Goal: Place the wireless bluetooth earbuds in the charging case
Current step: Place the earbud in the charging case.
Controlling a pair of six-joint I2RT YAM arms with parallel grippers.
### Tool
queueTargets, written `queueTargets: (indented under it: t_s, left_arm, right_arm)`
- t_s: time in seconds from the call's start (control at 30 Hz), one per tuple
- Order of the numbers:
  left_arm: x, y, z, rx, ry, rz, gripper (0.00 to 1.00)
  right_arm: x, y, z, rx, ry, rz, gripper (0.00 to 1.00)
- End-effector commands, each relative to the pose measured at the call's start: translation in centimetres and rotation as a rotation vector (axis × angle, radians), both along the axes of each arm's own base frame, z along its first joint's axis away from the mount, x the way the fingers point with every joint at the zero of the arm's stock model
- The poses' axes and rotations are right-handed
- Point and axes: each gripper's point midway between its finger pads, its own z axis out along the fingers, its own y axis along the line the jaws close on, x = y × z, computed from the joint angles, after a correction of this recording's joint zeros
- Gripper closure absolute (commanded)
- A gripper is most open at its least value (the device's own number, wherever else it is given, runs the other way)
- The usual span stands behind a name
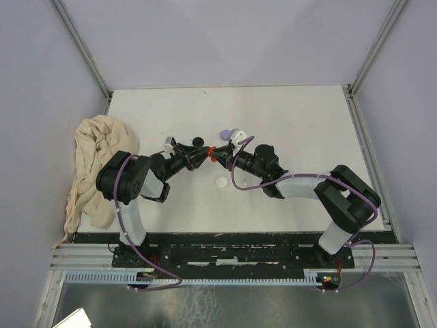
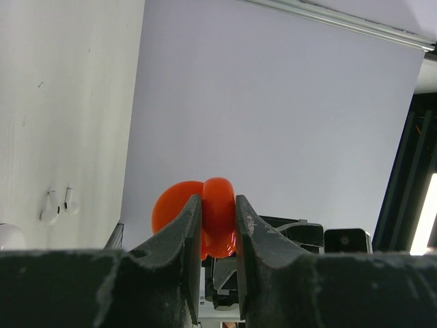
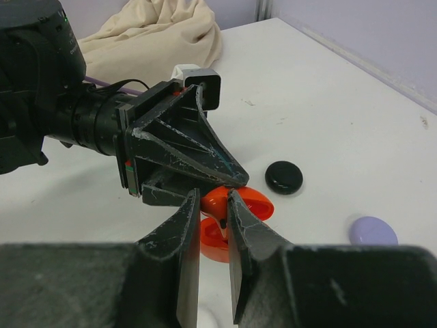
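An open red charging case [image 3: 257, 203] hangs above the table, and my left gripper [image 2: 218, 201] is shut on it [image 2: 220, 205]. From the other side my right gripper [image 3: 213, 198] is shut on the same case. In the top view both grippers meet at the red case [image 1: 212, 153] in the middle of the table. Two white earbuds [image 2: 49, 208] [image 2: 70, 199] lie loose on the table in the left wrist view.
A black disc [image 3: 284, 177] and a lilac disc [image 3: 373, 231] lie just beyond the case. A white disc [image 1: 222, 182] sits nearer the arms. A crumpled beige cloth [image 1: 95, 164] covers the table's left edge. Walls enclose the table [image 1: 307, 123].
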Motion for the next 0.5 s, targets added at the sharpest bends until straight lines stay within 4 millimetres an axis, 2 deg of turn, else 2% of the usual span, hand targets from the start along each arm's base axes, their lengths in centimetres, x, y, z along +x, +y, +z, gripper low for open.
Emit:
queueTargets:
  t_s: [0.0,0.47]
  left_arm:
    - [-1.46,-0.07,6.10,-0.084,-0.235,-0.038,0.97]
    - [-1.45,-0.02,6.63,-0.093,-0.243,-0.037,0.97]
  right_arm:
    - [0.10,0.21,0.98,0.020,-0.047,-0.001,0.98]
    - [0.24,0.02,0.74,-0.001,-0.044,-0.011,0.98]
